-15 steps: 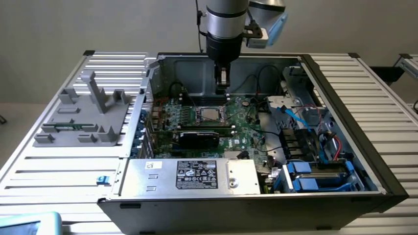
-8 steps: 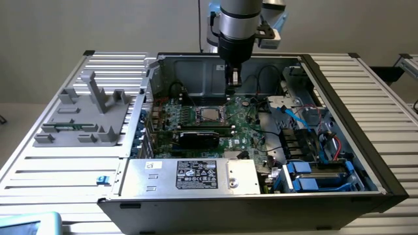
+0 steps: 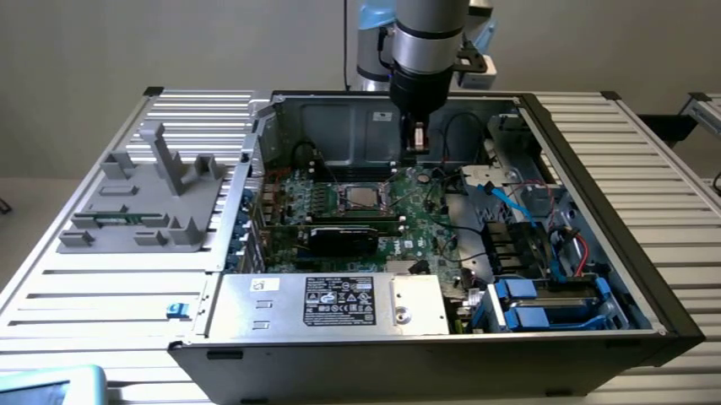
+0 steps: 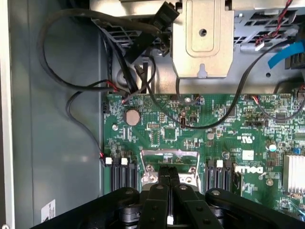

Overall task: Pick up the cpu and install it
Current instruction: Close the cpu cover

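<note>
The cpu [image 3: 360, 196], a small silver square, lies flat inside the dark metal-framed socket [image 3: 338, 187] on the green motherboard [image 3: 423, 232] of the open computer case. My gripper [image 3: 420, 142] hangs above the board, toward the case's back wall and to the exterior view's right of the socket. Its fingers are shut, and I see nothing between them. In the wrist view the shut black fingers [image 4: 163, 177] cover the middle of the socket frame [image 4: 169, 155], so the chip is mostly hidden there.
A black card [image 3: 355, 232] stands just in front of the socket. Black cables [image 4: 76, 86] loop near the case wall. A power supply box [image 3: 327, 299] and blue drive bays [image 3: 529, 304] fill the case front. A grey fixture [image 3: 147, 198] sits on the table at the exterior view's left.
</note>
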{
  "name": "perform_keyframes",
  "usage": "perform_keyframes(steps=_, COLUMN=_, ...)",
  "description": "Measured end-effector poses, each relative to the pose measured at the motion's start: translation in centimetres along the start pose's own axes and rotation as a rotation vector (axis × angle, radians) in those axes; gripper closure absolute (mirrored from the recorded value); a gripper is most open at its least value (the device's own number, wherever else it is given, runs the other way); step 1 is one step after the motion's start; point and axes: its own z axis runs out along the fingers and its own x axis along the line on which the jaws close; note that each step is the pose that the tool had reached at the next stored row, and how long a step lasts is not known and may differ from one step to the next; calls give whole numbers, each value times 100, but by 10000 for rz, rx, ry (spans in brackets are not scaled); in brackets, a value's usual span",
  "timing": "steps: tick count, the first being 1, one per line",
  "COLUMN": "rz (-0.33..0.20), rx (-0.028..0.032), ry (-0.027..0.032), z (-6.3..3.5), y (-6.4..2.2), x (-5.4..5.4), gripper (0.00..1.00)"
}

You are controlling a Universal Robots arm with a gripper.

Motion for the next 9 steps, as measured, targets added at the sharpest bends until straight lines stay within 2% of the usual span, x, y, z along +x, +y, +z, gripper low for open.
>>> perform_keyframes(steps=6, rz=-1, rx=1, ry=-3, z=39, y=228, x=-1, gripper=89)
perform_keyframes(steps=9, rz=8, rx=0, ry=-2, z=72, y=305, x=-3, gripper=89)
